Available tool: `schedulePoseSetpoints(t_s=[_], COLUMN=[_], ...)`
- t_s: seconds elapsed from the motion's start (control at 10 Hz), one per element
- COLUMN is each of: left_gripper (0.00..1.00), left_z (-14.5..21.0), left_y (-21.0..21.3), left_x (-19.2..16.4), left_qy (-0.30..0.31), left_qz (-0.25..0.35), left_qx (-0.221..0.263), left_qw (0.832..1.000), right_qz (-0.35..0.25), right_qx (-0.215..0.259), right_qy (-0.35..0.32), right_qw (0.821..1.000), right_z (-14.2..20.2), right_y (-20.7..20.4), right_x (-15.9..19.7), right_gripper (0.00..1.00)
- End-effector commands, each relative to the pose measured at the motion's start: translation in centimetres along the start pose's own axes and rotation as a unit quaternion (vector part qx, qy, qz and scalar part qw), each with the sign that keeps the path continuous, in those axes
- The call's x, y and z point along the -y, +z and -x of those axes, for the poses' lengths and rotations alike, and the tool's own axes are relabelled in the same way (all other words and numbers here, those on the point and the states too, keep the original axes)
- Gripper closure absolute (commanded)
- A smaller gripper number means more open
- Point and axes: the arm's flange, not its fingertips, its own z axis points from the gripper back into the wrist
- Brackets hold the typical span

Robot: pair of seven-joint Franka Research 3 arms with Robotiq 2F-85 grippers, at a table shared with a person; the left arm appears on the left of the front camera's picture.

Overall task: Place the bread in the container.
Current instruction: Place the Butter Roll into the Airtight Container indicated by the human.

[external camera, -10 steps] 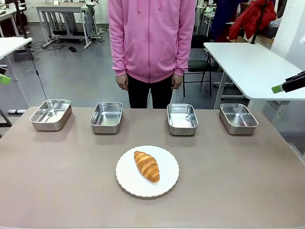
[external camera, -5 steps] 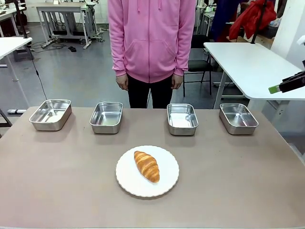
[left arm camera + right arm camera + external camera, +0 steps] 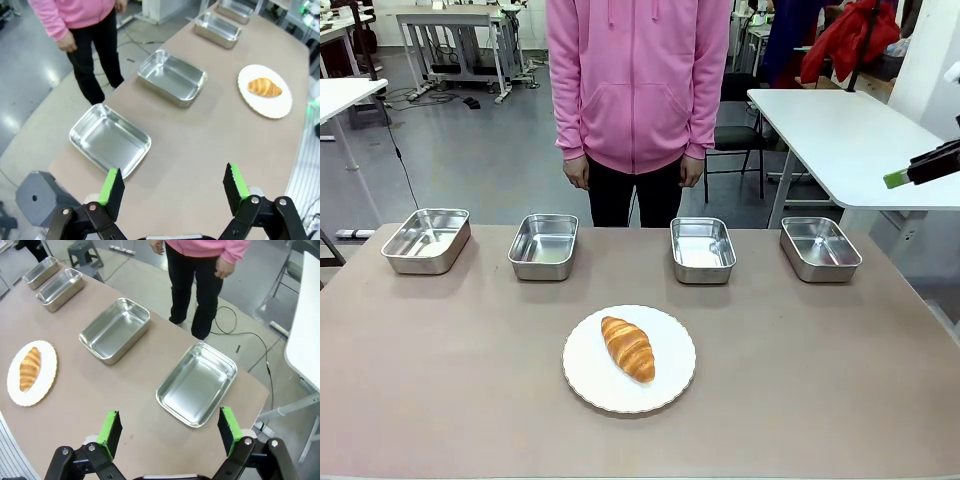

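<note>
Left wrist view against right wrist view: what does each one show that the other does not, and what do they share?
Left wrist view: the left gripper, open, with the left-end pan just ahead. Right wrist view: the right gripper, open, with the right-end pan just ahead, plus a white side table. Shared: the croissant on its white plate, all four steel pans, the person in pink.

Grey floor (image 3: 470,160), white table (image 3: 840,140) in bkgd.
</note>
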Motion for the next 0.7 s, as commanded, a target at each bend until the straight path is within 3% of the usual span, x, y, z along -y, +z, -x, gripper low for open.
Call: schedulePoseSetpoints(t_s=[0.0,0.6], left_gripper=[0.00,0.00], left_z=[-0.6,-1.9], left_y=[1.4,2.6], left_x=[0.6,3.5], left_qy=[-0.010,0.048], left_qz=[0.028,-0.011], left_qx=[0.043,0.055], left_qw=[0.999,0.997], right_qz=[-0.040,-0.041], right_qx=[0.027,0.039], right_qy=[0.010,0.015], right_qw=[0.999,0.998], right_z=[-0.6,-1.9], right_y=[0.3,1.3], right_x=[0.9,-0.2], right_gripper=[0.00,0.00])
